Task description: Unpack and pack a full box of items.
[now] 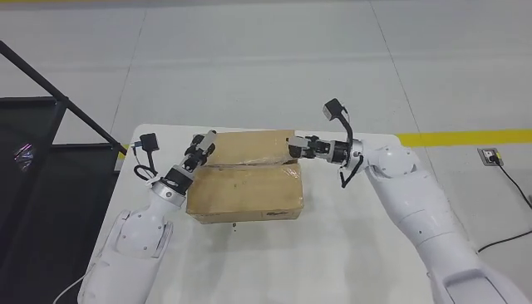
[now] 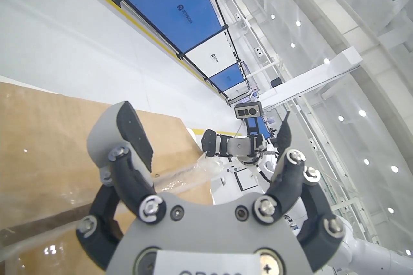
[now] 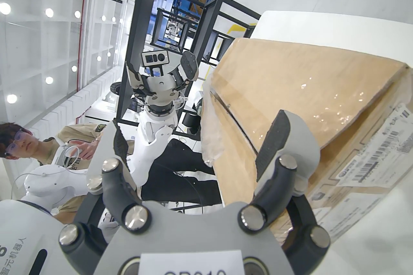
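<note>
Box (image 1: 245, 189) lies lengthwise left to right; our left gripper (image 1: 203, 144) and right gripper (image 1: 293, 148), both spread wide, flank the ends of its far flap (image 1: 249, 147), equally near.

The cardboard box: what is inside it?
The contents cannot be seen. On the cardboard box the brown top flaps, with clear tape on them, cover the opening. Between them runs a narrow dark gap.

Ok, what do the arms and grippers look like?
The left arm and right arm are glossy white shells with black cables looping at the wrists. The left gripper and right gripper match: grey plate, silver screws, black links, grey fingers with black pads, white label.
</note>
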